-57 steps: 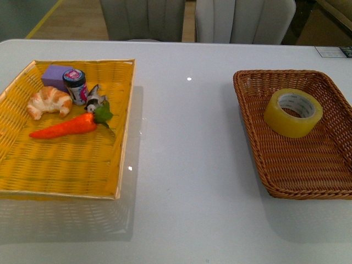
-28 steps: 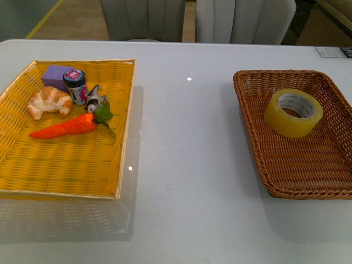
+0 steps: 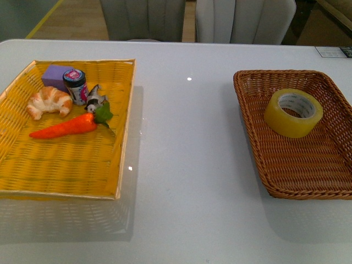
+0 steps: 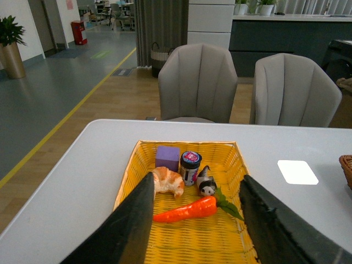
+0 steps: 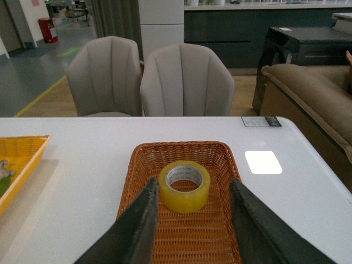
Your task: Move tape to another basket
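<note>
The tape [image 3: 293, 112], a yellowish roll with a white core, lies tilted in the far half of the dark brown wicker basket [image 3: 308, 165] on the right of the white table. In the right wrist view the tape [image 5: 185, 186] sits in the basket [image 5: 187, 236] ahead of my right gripper [image 5: 193, 182], which is open and holds nothing; its fingers stand apart from the roll. My left gripper [image 4: 197, 177] is open and empty, held up level on the near side of the yellow woven tray [image 4: 192, 242], pointing toward it. Neither gripper shows in the front view.
The yellow tray [image 3: 66, 165] on the left holds a croissant [image 3: 49, 102], an orange toy carrot [image 3: 66, 126], a purple block [image 3: 56, 74], a small jar [image 3: 76, 86] and a little toy animal [image 3: 95, 100]. Two grey chairs [image 5: 148, 77] stand beyond the table's far edge.
</note>
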You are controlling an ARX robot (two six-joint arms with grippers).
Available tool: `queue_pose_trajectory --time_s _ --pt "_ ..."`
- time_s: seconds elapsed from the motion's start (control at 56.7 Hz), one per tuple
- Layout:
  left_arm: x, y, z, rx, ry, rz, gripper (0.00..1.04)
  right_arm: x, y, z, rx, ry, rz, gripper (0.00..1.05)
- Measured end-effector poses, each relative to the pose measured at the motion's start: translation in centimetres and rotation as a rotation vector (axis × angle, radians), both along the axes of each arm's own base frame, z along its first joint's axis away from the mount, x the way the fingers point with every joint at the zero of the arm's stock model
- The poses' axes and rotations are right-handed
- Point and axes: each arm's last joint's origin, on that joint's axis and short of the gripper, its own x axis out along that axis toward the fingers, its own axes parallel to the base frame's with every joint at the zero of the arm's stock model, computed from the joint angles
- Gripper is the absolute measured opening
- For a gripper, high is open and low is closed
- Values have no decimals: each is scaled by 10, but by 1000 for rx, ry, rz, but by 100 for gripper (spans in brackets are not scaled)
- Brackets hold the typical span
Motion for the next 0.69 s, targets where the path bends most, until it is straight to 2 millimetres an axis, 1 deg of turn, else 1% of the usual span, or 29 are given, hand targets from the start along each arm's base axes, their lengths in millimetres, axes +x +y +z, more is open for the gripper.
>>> queue_pose_trajectory --time_s 0.018,0.053,0.141,0.176,0.212,0.247,0.282,0.688 --pt "0 0 0 0 0 0 60 0 0 0 0 0 0 64" --pt "0 0 0 0 0 0 67 0 0 0 0 0 0 71" --pt "0 0 0 0 0 0 85 0 0 0 0 0 0 87" --pt "0 0 0 0 0 0 90 0 0 0 0 0 0 93" --pt "0 0 0 0 0 0 96 0 0 0 0 0 0 97" --pt "0 0 0 2 0 0 97 0 0 0 0 0 0 96" --pt "0 0 0 2 0 0 95 0 0 0 0 0 0 95" --pt "0 0 0 2 0 0 96 0 0 0 0 0 0 96"
